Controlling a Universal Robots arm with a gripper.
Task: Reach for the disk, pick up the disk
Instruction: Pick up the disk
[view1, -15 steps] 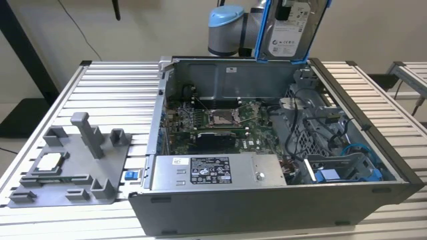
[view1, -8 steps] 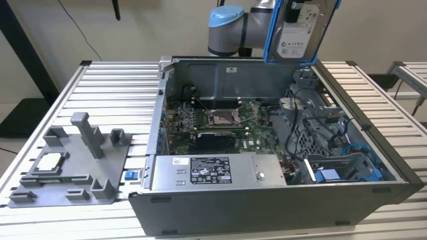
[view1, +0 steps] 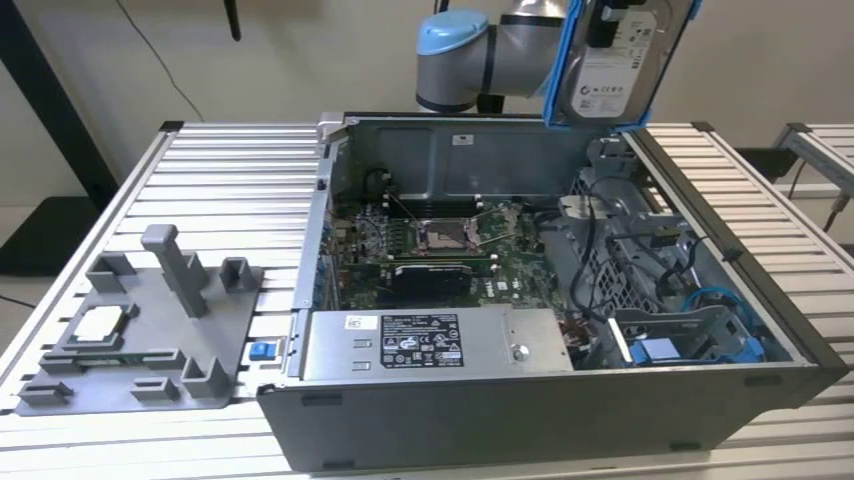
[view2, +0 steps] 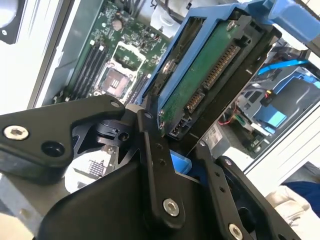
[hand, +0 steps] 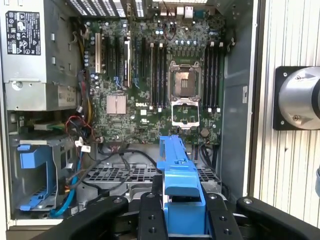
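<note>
The claw (view2: 172, 145) is clamping the disk (view1: 617, 62), its black fingers (view2: 152, 165) closing narrowly on the drive's blue-railed edge, so the reach and the grasp are looking done. In the exterior view the disk is hanging upright in the claw, well above the open computer case (view1: 747, 300) and clear of its upper wall. Its silver face with the white label is turning toward the camera, and nothing is touching it from below. By my judgement little is remaining of the pick-up beyond carrying it off.

In the second wrist view the drive's green circuit board and its connector are running straight out from between the fingers, with the blue rail (hand: 176, 167) running along one side of it. In the first wrist view that same rail is projecting from the claw over the case interior.

Far below the claw the motherboard (hand: 150, 80) is lying with its bare processor socket (hand: 184, 80). The silver power supply (view1: 434, 343) is sitting beside it, and an empty blue drive bay (hand: 35, 175) with loose cables is waiting near one corner. Outside the case, well off to the side of the claw, a grey fixture tray (view1: 134, 340) is holding a small white-topped chip (view1: 99, 325). Nothing is standing close around the lifted disk.
</note>
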